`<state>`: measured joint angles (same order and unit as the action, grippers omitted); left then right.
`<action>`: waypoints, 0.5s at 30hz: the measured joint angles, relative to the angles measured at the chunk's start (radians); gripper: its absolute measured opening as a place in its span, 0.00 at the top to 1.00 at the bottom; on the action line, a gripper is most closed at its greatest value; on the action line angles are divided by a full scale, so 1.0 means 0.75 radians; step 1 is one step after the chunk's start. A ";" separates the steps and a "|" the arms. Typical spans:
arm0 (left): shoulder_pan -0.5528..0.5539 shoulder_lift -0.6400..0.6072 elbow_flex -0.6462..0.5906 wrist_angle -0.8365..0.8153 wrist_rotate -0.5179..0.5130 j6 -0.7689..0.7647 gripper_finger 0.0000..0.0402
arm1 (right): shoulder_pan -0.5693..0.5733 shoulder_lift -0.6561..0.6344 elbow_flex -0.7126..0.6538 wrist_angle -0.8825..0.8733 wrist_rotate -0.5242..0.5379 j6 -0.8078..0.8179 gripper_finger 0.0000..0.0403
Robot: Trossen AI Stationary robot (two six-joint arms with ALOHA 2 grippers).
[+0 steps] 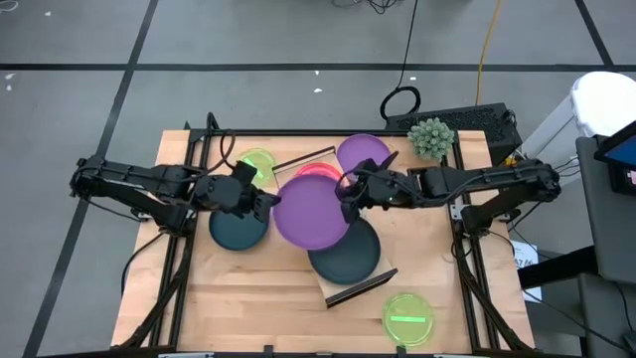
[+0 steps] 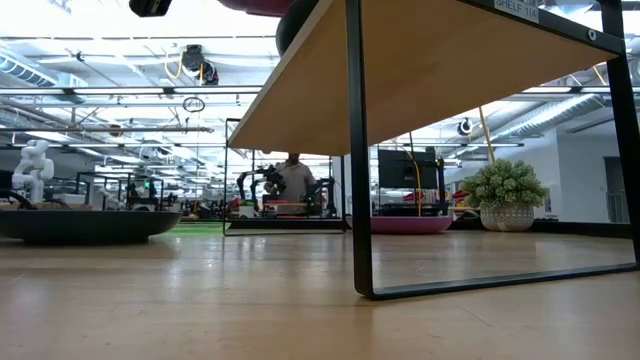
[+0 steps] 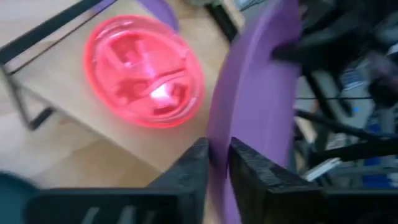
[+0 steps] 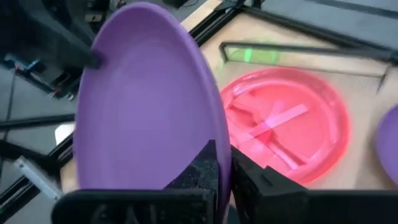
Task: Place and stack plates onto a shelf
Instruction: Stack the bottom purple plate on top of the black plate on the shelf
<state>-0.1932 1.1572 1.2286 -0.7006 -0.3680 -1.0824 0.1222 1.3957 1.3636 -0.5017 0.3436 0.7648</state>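
Note:
A large purple plate (image 1: 310,211) hangs above the middle of the light-wood shelf (image 1: 383,278), between both grippers. My left gripper (image 1: 266,204) is opening at its left rim and my right gripper (image 1: 348,194) is shut on its right rim. Under it a pink plate (image 1: 316,171) lies flat on the shelf's far half, partly hidden. A dark teal plate (image 1: 346,257) lies on the shelf's near half. On the table sit a second purple plate (image 1: 363,154), another dark plate (image 1: 237,231) and two green plates (image 1: 258,161) (image 1: 407,316). My left gripper (image 3: 219,168) is opening its two fingers around the purple plate's left rim (image 3: 219,140), coming level from the table's left. The plate is lifted clear. My right gripper (image 4: 224,171) pinches the opposite, right rim (image 4: 214,134) between its two fingers, coming level from the table's right. The plate spans between the two grippers above the pink plate (image 4: 292,130).
The shelf stands on thin dark legs (image 2: 358,150) at a slant across the table's middle. A potted plant (image 1: 431,137) stands at the far right, with a keyboard (image 1: 467,119) behind it. Bare wood lies along the near left of the table (image 1: 248,308).

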 joint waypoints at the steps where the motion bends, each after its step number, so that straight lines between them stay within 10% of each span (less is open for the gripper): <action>1: -0.001 0.000 0.002 0.024 -0.002 0.001 0.78 | 0.000 0.001 0.000 -0.005 -0.026 -0.002 0.97; 15: 0.004 0.000 0.001 0.194 -0.068 0.083 0.44 | -0.009 -0.112 -0.001 -0.180 -0.109 0.213 0.99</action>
<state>-0.1900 1.1572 1.2297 -0.5551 -0.4192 -1.0204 0.1152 1.3120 1.3632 -0.6369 0.2618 0.9248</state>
